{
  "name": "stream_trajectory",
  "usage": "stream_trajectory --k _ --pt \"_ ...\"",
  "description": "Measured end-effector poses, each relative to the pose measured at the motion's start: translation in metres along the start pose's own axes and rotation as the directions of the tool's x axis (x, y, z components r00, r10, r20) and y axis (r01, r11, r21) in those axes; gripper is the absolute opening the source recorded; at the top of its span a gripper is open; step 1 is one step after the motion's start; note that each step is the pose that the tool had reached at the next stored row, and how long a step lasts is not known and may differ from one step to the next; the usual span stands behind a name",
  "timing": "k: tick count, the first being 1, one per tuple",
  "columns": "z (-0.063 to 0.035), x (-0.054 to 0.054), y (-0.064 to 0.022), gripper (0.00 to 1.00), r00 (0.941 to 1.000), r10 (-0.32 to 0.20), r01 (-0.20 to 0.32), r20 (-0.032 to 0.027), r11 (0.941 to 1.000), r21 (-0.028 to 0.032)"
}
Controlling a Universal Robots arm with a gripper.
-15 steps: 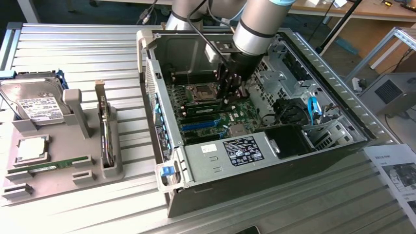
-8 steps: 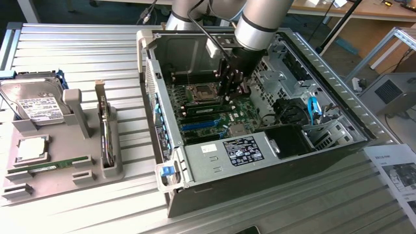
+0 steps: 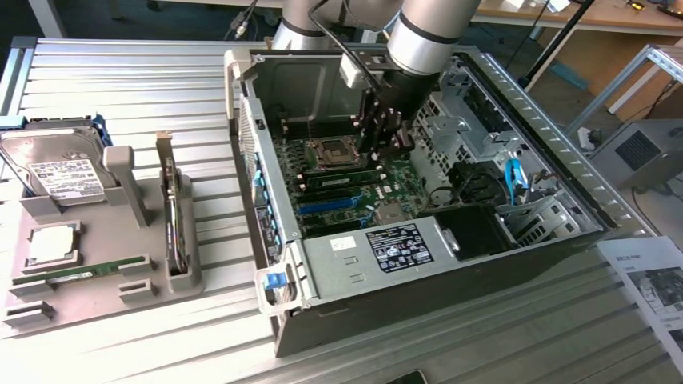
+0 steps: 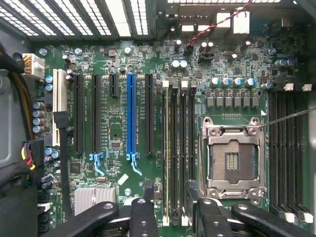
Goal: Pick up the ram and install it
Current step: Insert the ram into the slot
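A long green ram stick (image 3: 81, 272) stands on its long edge in the grey holder tray (image 3: 107, 300) on the exterior view's left, far from the arm. My gripper (image 3: 382, 134) hangs inside the open computer case (image 3: 353, 264), just over the motherboard (image 4: 113, 118) beside the processor socket (image 4: 232, 158). Its two black fingers (image 4: 143, 217) stand apart with nothing between them, straddling the row of memory slots (image 4: 183, 148). Another thin green stick (image 4: 166, 148) stands seated in the slot nearest the black expansion slots, and it appears as a green strip (image 3: 344, 171) below the socket.
The tray also holds a hard drive (image 3: 59, 172), a square silver processor chip (image 3: 51, 244) and an upright expansion card (image 3: 171, 212). Case walls, a drive cage (image 3: 469, 120), blue cables (image 3: 516, 178) and the power supply (image 3: 369, 256) surround the motherboard. A paper sheet (image 3: 651, 288) lies at the right.
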State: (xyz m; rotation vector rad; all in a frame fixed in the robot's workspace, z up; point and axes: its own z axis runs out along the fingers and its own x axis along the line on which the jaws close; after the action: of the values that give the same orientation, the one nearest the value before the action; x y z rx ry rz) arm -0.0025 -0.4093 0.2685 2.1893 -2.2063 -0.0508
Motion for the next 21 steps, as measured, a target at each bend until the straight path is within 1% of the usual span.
stream_trajectory --k 14,16,21 --pt "-0.0202 -0.003 0.001 0.38 1.0 0.0 0.0 -0.0048 1.0 0.0001" --pt "-0.022 -0.003 0.001 0.38 1.0 0.0 0.0 -0.0057 1.0 0.0001" --pt "-0.022 -0.003 0.0011 0.38 1.0 0.0 0.0 -0.0055 1.0 0.0001"
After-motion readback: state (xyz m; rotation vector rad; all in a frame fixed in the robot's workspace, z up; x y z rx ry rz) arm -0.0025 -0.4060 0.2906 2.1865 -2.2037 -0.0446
